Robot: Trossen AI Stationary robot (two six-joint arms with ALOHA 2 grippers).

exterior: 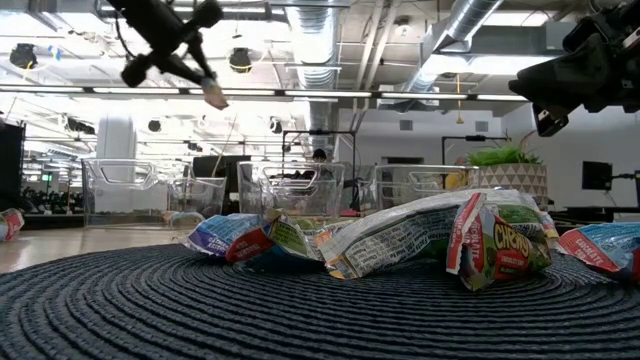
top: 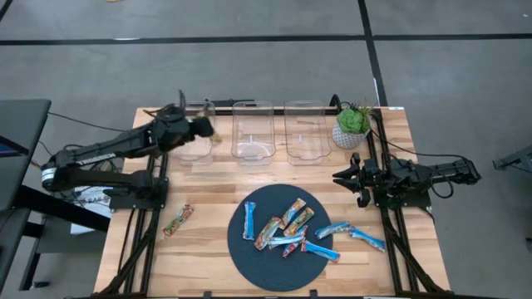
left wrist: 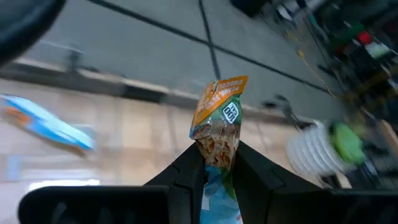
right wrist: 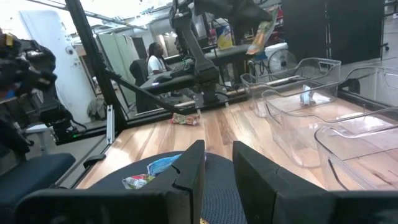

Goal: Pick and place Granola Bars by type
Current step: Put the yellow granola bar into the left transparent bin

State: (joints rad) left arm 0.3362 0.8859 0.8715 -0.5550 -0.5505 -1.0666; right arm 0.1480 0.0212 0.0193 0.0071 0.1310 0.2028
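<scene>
You look straight down from high up and see the whole table (top: pixel 208 178). Your low camera sits on the round mat (exterior: pixel 300 310), very close to the bars (exterior: pixel 440 240), facing the bins (exterior: pixel 130 190) and the room. Each wrist camera looks out past its own fingers. The high and low views both show the mat, bars and bins.
</scene>
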